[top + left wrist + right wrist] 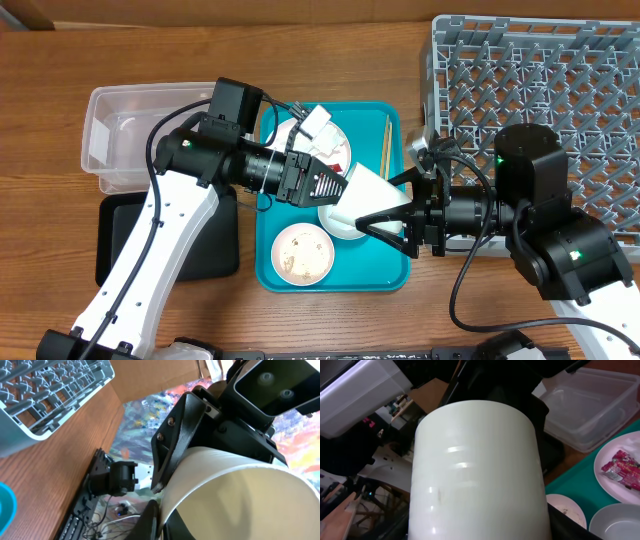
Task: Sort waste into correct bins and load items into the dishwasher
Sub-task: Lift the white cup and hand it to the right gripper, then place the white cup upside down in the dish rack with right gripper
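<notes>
The left jaws pinch the rim of the small white cup [368,188], one finger inside the mouth and one outside, closed down to the thickness of the wall. The right jaws stand wide around the cup's body from the 3 o'clock side. One finger lies flat along the outer wall, but I cannot tell whether the pair actually presses on it. The cup hangs on its side in the air between the two arms, above the teal tray [390,275].

The likely trouble is the handover. If the left jaws let go before the right jaws truly bear on the smooth round wall, the cup probably drops onto the pale bowl [334,228] just under it at 7 o'clock. It could also hit the small plate [303,252] further along that line and chip it or scatter its rice grains [297,262]. If both arms pull at once, the thin rim pinch may slip or the cup may twist. The dish rack [560,90] lies at 2 o'clock, close by, so a loose hold has only a short carry in which to fail.
</notes>
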You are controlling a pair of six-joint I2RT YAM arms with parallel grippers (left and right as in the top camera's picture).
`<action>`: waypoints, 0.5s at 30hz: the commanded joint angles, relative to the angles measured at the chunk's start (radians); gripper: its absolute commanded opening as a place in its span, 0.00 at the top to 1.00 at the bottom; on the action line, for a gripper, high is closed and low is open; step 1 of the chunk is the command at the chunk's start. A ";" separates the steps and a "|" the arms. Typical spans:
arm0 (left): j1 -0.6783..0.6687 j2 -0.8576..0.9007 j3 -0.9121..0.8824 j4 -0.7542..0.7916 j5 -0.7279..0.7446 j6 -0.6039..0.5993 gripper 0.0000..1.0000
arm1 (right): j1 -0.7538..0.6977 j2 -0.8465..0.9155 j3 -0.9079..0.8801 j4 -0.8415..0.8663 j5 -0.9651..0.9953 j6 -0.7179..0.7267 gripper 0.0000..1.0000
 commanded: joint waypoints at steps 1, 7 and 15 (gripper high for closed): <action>-0.003 0.007 0.005 -0.003 -0.009 0.000 0.67 | 0.005 -0.020 0.026 -0.004 0.035 -0.011 0.41; -0.002 0.007 0.005 -0.012 -0.116 -0.004 0.00 | -0.048 -0.060 0.026 -0.087 0.163 -0.011 0.41; -0.002 0.007 0.005 -0.082 -0.561 -0.065 0.00 | -0.282 -0.105 0.026 -0.285 0.444 0.027 0.41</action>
